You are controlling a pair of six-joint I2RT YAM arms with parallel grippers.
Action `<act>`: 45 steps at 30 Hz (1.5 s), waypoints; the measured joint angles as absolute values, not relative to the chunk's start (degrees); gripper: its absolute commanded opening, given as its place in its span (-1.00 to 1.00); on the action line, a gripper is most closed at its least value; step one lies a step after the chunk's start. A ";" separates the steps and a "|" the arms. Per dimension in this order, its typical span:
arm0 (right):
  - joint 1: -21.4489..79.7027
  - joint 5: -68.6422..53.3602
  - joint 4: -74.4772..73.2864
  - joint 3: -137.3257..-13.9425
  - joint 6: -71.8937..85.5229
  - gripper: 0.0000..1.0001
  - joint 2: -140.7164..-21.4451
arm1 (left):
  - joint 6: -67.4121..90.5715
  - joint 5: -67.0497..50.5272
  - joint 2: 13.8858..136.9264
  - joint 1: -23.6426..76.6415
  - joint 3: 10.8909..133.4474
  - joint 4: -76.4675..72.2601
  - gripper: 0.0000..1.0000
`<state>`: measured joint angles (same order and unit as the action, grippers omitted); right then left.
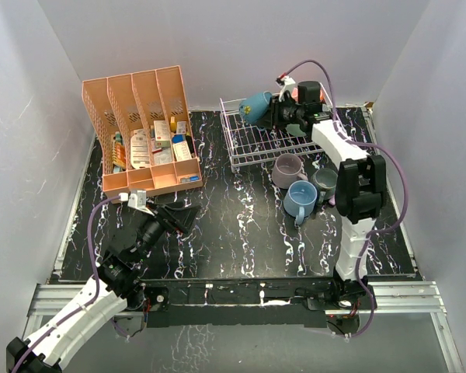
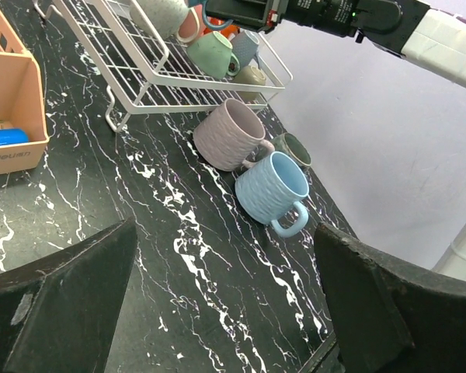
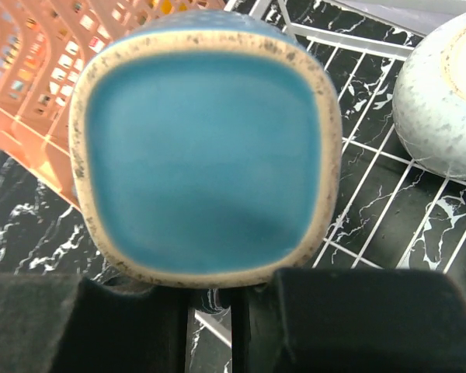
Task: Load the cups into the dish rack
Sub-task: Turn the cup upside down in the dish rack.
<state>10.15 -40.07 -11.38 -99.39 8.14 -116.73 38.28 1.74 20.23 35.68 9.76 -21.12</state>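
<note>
Your right gripper (image 1: 278,111) is clamped on the teal mug (image 1: 255,107), which sticks out sideways to the left of the jaws above the dish rack (image 1: 241,152)'s back-left part, so lower from there; left gripper (image 1: 180,218) sits wide open, well apart at front-left.

On the low front wall of the salmon-pink organizer (image 2: 19,93), a faint word begins "de" — the rest is unclear. Labels on its packets (image 1: 140,148) — too small to read.
</note>
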 measured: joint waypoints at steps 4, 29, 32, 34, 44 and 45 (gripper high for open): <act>12.23 -35.81 -13.43 -102.72 5.17 -0.84 -119.85 | 38.09 2.39 19.75 35.68 9.76 -20.16 0.89; 17.87 -16.60 -16.16 -116.64 -5.30 -0.84 -131.57 | 34.41 4.82 21.65 35.68 12.47 -16.86 0.93; 18.98 -14.33 -16.08 -116.90 -6.07 -0.84 -132.77 | 34.06 5.13 21.65 35.68 12.67 -16.62 0.93; 19.64 -12.84 -15.81 -117.01 -6.22 -0.84 -133.40 | 34.04 5.21 21.65 35.68 12.67 -16.38 0.93; 21.04 -5.37 -12.99 -117.67 -7.25 -0.81 -136.59 | 33.80 5.52 22.09 35.68 12.67 -16.27 0.94; 21.04 -4.78 -12.91 -117.67 -7.40 -0.80 -136.64 | 33.78 5.52 22.31 35.68 12.67 -16.27 0.94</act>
